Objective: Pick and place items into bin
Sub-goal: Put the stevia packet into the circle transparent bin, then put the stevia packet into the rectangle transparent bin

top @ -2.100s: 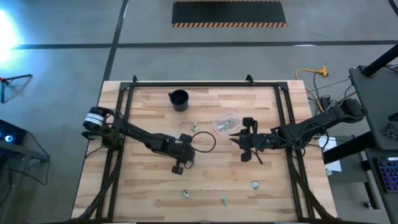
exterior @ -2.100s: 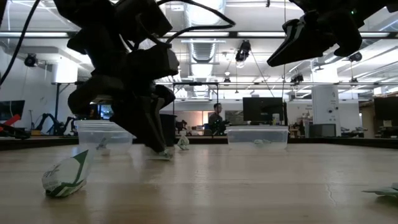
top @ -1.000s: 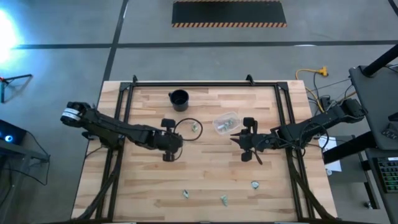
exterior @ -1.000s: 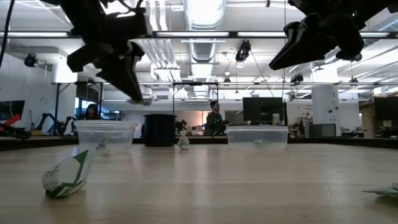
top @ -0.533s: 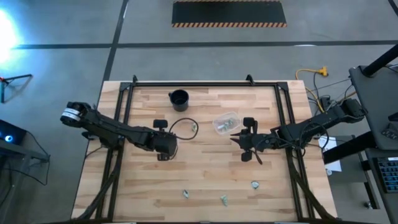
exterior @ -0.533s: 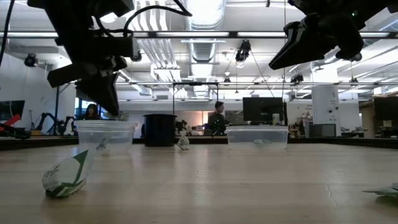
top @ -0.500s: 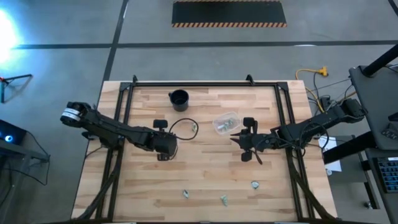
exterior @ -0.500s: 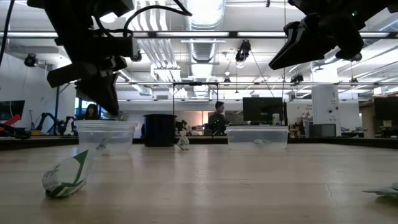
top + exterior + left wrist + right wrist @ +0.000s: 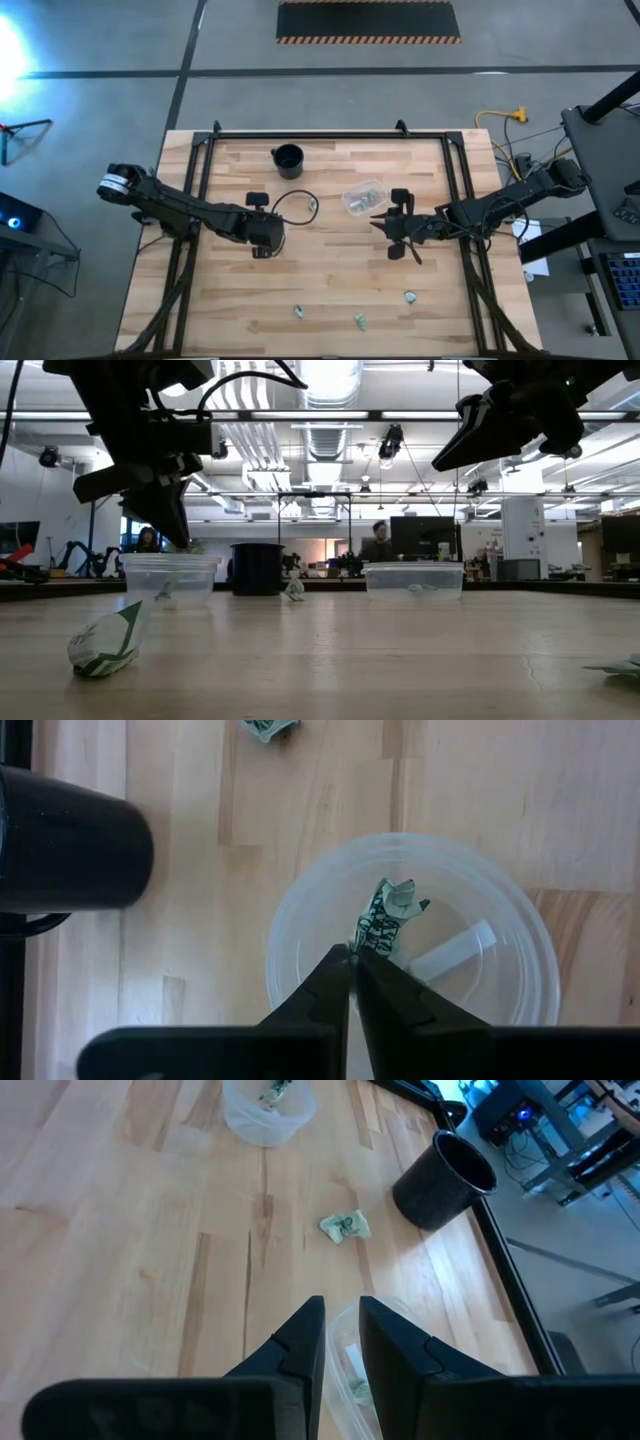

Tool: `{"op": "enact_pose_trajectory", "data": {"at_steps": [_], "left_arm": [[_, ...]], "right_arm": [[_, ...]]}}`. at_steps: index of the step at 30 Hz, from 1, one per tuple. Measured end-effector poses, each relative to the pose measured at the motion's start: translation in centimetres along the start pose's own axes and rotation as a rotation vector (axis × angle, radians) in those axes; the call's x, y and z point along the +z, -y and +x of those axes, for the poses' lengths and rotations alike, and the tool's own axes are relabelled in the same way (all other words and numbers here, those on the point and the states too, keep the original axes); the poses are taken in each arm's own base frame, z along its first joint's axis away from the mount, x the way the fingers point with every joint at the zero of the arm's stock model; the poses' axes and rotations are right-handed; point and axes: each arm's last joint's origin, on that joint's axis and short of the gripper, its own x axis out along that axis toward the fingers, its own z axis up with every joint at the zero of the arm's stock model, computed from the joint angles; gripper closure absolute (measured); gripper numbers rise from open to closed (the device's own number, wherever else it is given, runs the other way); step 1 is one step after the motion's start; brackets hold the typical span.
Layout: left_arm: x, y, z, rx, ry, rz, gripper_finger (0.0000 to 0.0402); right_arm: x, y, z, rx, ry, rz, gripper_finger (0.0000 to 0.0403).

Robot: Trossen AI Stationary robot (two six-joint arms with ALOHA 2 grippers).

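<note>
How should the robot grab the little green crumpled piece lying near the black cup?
Best guess: come straight down on the loose piece and pinch across its crumpled middle. It lies low on the wood, beside the black cup, with bare table around it. The right pincer hangs nearby.

Black cup (image 9: 288, 160) upright near the wooden table's (image 9: 330, 285) far edge

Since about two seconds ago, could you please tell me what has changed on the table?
The left gripper rose from the middle of the table with a green piece, apparently pinched in its shut jaws. It swung left and now hangs over a clear cup. The right gripper, the black cup and the loose pieces stayed where they were.
</note>
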Motion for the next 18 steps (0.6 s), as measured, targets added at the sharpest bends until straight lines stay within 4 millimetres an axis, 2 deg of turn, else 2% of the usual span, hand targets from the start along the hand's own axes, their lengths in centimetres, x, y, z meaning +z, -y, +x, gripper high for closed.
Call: {"op": "enact_pose_trajectory", "data": {"at_steps": [9,18], "left_arm": [[0.0,0.0,0.0,-0.003,-0.001,-0.001,0.0345],[0.9,-0.4,-1.2,0.003,0.025,-0.005,0.0338]], "right_arm": [[0.0,0.0,0.0,0.000,-0.001,0.009,0.0346],[0.7,0.1,0.1,0.000,0.063,0.026,0.0346]]}}
